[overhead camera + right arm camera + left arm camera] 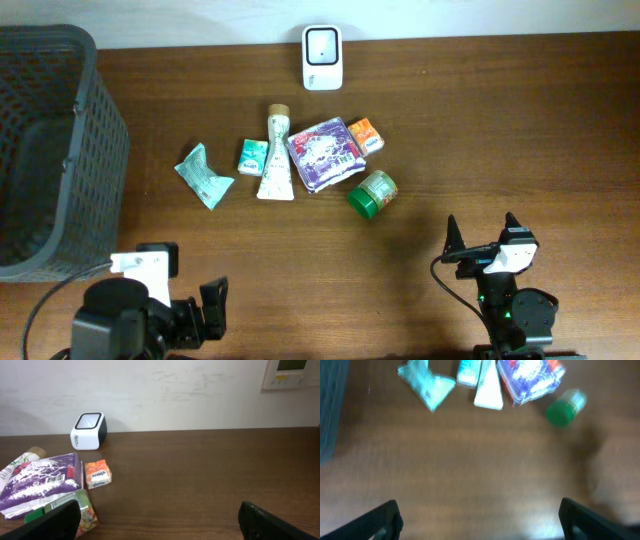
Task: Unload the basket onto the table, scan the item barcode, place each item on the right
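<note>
1. Since both grippers are spread to their widest and hold nothing, no item has been picked up yet. The left gripper (pixel 479 517) hangs over bare table (pixel 300 280) at the near left, the right gripper (pixel 482 235) at the near right.
2. The items lie in a loose row mid-table: pouch (pixel 204 175), small box (pixel 252 157), tube (pixel 275 155), pack (pixel 325 153), orange box (pixel 366 135) and jar (pixel 373 192). The task does not say which one is meant.
3. The scanner (pixel 322 57) stands at the far edge, beyond the row and apart from it, roughly in line with the tube and pack. Its dark window is on top.
4. The jar looks the likeliest first pick. It lies on its side at the row's near right end, just beside the pack. Of all the items it is nearest the right gripper, ahead of those jaws and to their left. In the right wrist view it shows only at the lower left, partly behind a finger.
5. Its long axis runs on a diagonal, green lid toward the near left, body toward the far right. The right jaws would probably need to turn so they close across that axis, not along it.
6. The left gripper is farther from the jar; the pouch is the item closest to it, straight ahead.
7. The basket (pixel 100 150) sits at the far left, apart from the row.
</note>
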`<move>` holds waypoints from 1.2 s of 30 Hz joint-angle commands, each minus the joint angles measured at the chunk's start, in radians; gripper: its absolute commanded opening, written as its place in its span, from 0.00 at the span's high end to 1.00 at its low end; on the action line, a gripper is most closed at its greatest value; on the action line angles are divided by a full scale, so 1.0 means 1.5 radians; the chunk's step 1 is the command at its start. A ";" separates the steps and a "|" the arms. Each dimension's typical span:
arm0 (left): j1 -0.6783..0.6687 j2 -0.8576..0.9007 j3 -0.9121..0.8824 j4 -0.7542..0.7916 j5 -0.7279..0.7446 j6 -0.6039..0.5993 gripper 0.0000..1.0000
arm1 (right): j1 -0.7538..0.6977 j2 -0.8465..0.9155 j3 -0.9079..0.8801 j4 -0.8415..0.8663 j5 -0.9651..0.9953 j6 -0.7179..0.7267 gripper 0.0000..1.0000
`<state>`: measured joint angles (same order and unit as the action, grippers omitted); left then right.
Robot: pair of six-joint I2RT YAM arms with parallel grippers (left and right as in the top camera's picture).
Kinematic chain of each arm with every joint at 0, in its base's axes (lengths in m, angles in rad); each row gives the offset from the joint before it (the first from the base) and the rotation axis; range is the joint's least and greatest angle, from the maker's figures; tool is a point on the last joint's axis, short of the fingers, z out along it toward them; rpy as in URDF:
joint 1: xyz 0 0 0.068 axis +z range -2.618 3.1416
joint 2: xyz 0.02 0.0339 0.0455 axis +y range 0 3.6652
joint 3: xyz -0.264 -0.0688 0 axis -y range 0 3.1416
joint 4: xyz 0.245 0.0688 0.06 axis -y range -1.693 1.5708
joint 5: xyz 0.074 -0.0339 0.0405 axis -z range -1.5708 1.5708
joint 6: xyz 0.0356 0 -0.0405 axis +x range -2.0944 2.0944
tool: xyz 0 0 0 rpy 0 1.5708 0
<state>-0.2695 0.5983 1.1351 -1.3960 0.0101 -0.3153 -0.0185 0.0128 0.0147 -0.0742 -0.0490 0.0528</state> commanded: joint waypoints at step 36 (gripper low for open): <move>0.217 -0.174 -0.255 0.357 0.264 0.266 0.01 | 0.004 -0.004 -0.006 -0.001 0.004 0.005 0.01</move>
<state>0.0315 0.3519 0.8474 -0.8989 0.3260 0.0345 -0.0185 0.0128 0.0147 -0.0742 -0.0490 0.0528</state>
